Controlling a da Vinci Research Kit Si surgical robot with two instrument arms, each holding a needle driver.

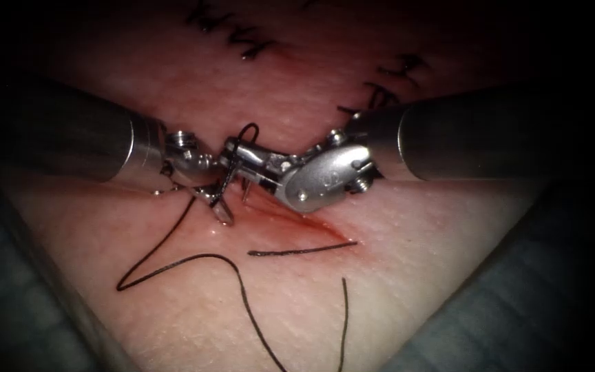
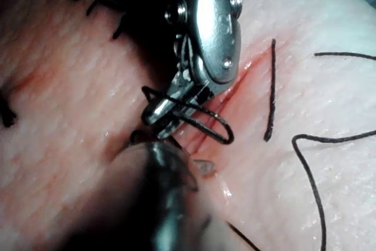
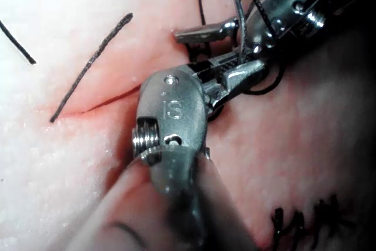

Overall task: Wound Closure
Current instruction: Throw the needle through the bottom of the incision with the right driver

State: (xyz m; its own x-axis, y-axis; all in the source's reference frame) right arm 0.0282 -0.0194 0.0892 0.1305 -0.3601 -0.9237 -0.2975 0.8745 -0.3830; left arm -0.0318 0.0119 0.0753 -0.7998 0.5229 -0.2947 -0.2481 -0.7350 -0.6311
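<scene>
My left tool's jaws (image 1: 220, 207) point down at the left end of the cut (image 1: 311, 224) and are open by the black thread (image 1: 173, 265). From them the thread runs down and left over the tissue (image 1: 414, 262), bends, and trails to the front edge. My right tool (image 1: 237, 153) reaches in from the right, just above the cut, jaws slightly open and holding nothing. A loop of thread (image 1: 248, 131) is wound around these jaws. The right wrist view has the right jaws (image 3: 235, 69) under the left tool's jaws (image 3: 188, 33). In the left wrist view the thread loop (image 2: 205, 124) hangs on the right jaws (image 2: 155, 121).
Two loose cut pieces of thread lie near the cut, one (image 1: 304, 251) along it and one (image 1: 344, 324) toward the front. Finished stitches (image 1: 387, 89) sit on the far tissue. Red fluid (image 1: 277, 217) wets the cut. Blue drape (image 1: 518, 317) borders the tissue.
</scene>
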